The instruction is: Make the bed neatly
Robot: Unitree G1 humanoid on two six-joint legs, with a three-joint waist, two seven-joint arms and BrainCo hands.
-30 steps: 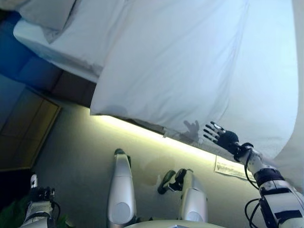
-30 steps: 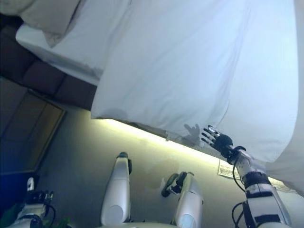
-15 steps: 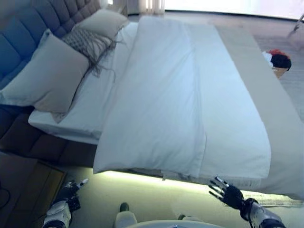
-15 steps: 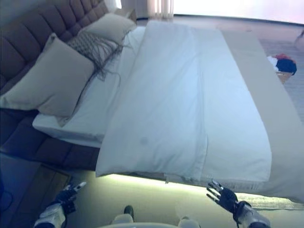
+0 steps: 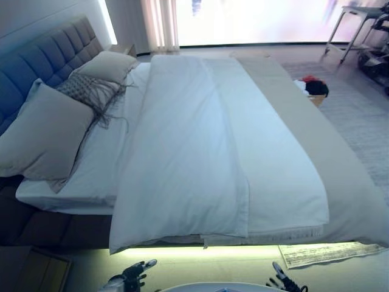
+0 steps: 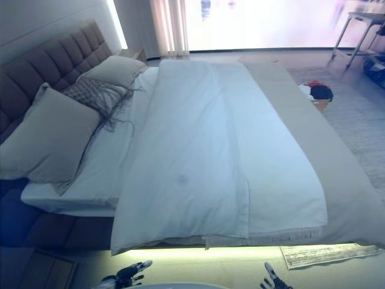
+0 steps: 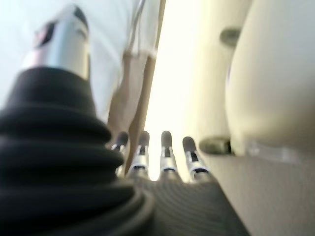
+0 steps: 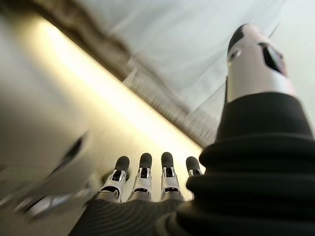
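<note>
Your two hands hang low at the near side of the bed, both empty and clear of the bedding. The left hand shows at the bottom edge of the head view with its fingers straight and spread — its wrist view confirms nothing is held. The right hand barely rises into view, fingers likewise straight and relaxed, gripping nothing.

Just beyond both hands, the white duvet lies along the mattress, folded lengthwise so a doubled layer covers the half ahead of your left hand; its lower corner hangs over the bed's edge above the lit strip under the frame. Ahead of your right hand the duvet's single layer ends in a hem, and past it, farther to the right, a beige bedspread covers the foot of the bed.

Well beyond your left hand, at the grey padded headboard, sit a large beige pillow, a fringed cushion and a second pale pillow — the fringed one lies between the other two. A small rug lies on the floor near your right hand, partly under the bed's corner.
</note>
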